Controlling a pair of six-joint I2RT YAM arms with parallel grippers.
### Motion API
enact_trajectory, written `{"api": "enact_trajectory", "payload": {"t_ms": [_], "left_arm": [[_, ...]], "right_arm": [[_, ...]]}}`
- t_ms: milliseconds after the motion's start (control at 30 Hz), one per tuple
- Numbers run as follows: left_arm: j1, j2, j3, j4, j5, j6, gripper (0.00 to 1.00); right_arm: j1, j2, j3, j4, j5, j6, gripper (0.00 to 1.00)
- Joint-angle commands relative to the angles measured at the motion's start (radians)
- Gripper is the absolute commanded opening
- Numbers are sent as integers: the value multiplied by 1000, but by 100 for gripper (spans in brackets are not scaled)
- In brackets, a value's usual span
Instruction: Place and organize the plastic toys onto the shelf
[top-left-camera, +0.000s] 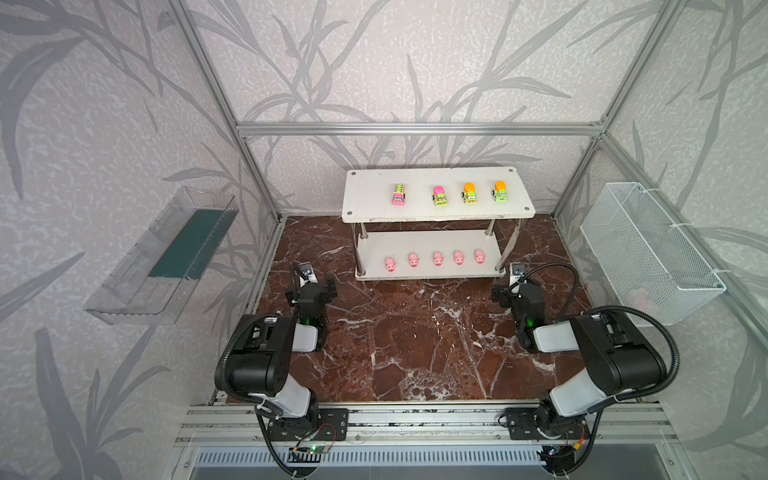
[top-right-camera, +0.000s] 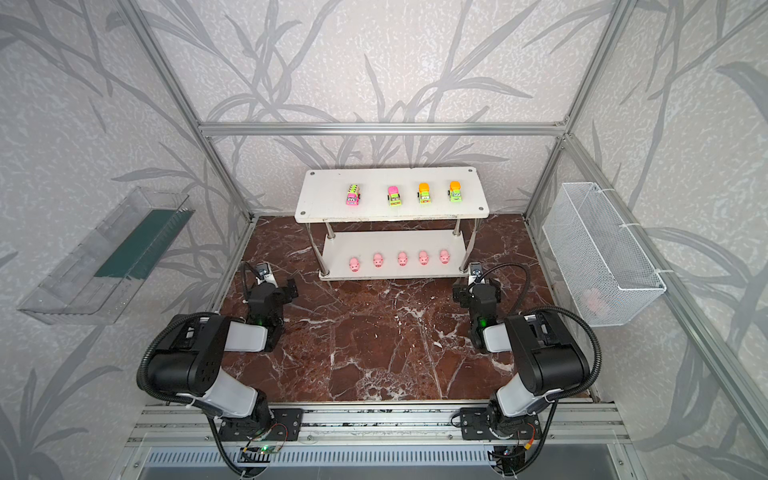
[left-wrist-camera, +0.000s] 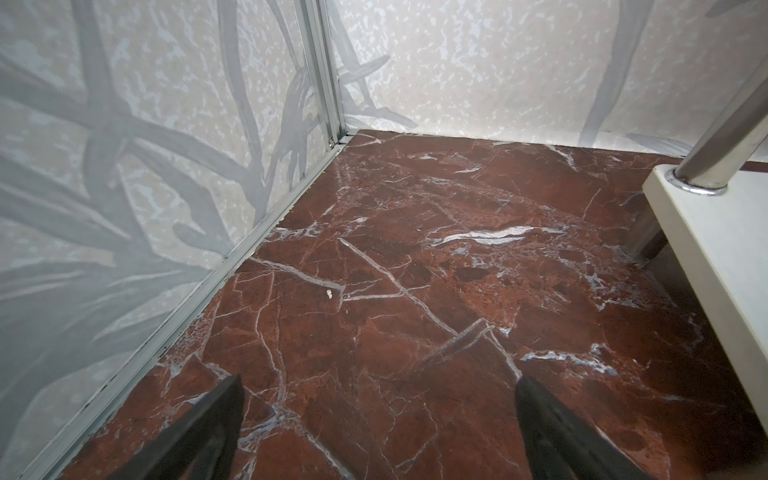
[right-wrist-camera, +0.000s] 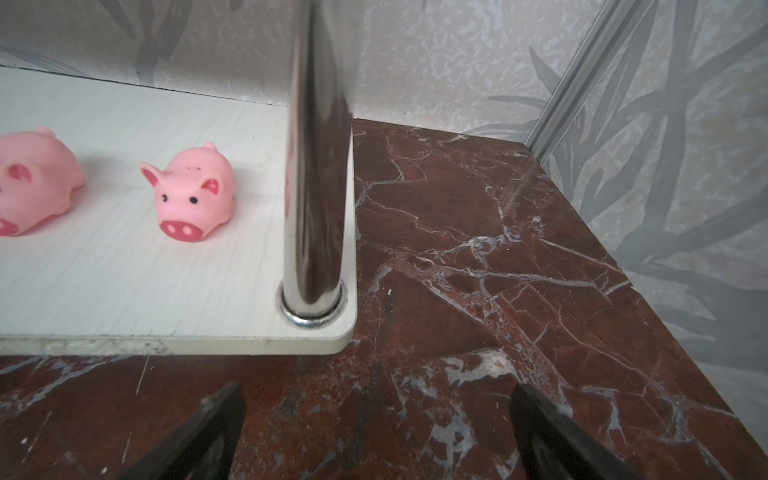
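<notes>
The white two-tier shelf (top-left-camera: 365, 203) (top-right-camera: 320, 203) stands at the back of the marble floor. Several neon toy cars, such as the pink one (top-left-camera: 398, 194) and an orange-topped green one (top-left-camera: 500, 191), sit in a row on its top board. Several pink pigs (top-left-camera: 437, 258) (top-right-camera: 402, 258) line the lower board; two of them (right-wrist-camera: 193, 195) (right-wrist-camera: 33, 178) show in the right wrist view beside a chrome post (right-wrist-camera: 316, 166). My left gripper (top-left-camera: 311, 291) (left-wrist-camera: 378, 382) is open and empty over bare floor, left of the shelf's corner (left-wrist-camera: 727, 249). My right gripper (top-left-camera: 517, 291) (right-wrist-camera: 378, 390) is open and empty in front of the shelf's right front corner (right-wrist-camera: 166, 299).
A clear plastic tray (top-left-camera: 162, 257) hangs on the left wall. A white wire mesh basket (top-left-camera: 648, 249) hangs on the right wall with something pink (top-left-camera: 640, 297) inside. Dark red marble floor (top-left-camera: 415, 332) spreads between the arms. Aluminium frame posts mark the corners.
</notes>
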Motion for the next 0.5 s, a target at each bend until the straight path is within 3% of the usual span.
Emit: {"api": "enact_trajectory", "payload": {"t_ms": [0, 167, 467], "left_arm": [[1, 8, 19, -1, -10, 1, 99], [1, 8, 19, 2, -11, 1, 99], [1, 8, 19, 2, -11, 1, 99]], "right_arm": [[-1, 9, 12, 41, -7, 3, 99], [3, 7, 13, 38, -59, -18, 99], [1, 8, 15, 40, 17, 11, 99]]}}
